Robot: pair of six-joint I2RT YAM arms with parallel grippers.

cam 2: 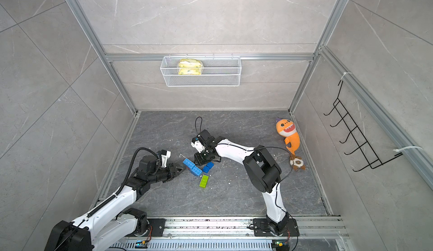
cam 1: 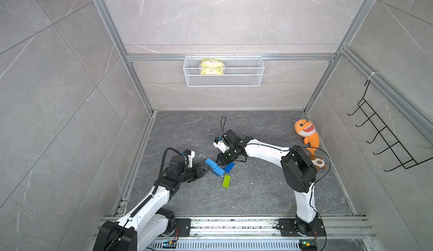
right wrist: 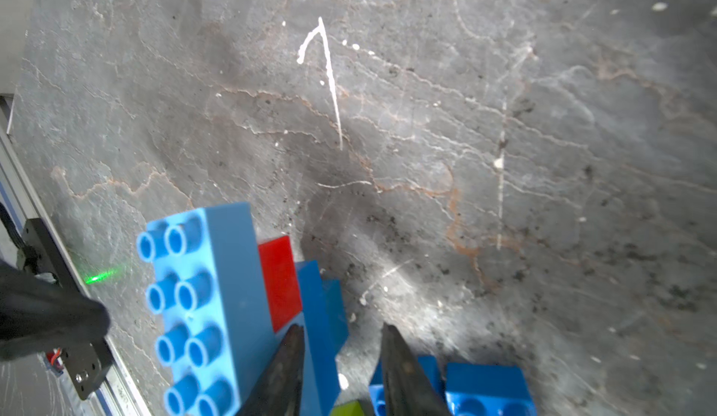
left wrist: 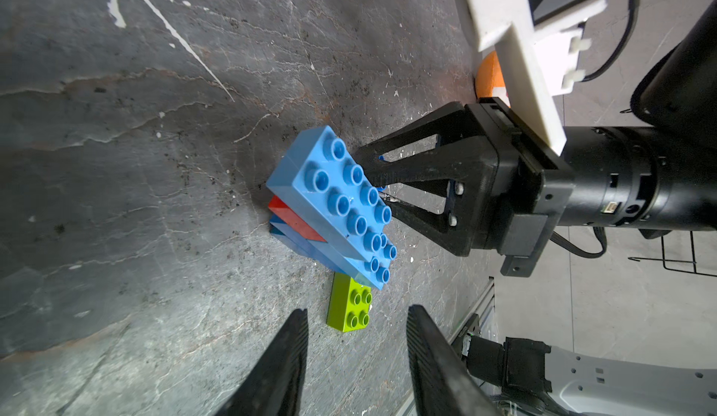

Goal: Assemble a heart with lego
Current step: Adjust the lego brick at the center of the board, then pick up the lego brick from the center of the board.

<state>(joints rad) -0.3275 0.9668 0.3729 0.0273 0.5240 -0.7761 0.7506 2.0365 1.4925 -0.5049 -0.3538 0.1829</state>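
Blue bricks make up most of the heart (cam 1: 214, 166), which stands on edge on the grey stone floor (cam 1: 257, 191) between the two arms. Its light blue studded slab is outermost, with a red block (left wrist: 295, 220) sandwiched behind it (the wrist views show this best). The left gripper (left wrist: 357, 309) hovers just beside the clump, jaws apart and empty. The right gripper (right wrist: 341, 328) reaches in from the opposite side with its tips at the heart. A dark blue edge of the clump sits between its fingers (right wrist: 289, 356), against one of them, but I cannot tell whether they pinch it. A lime green brick (cam 1: 226, 180) lies flat and loose just beside the heart. A loose dark blue brick (cam 1: 230, 167) lies just beside the right gripper. An orange plush shark (cam 1: 307, 132) lies by the right wall.
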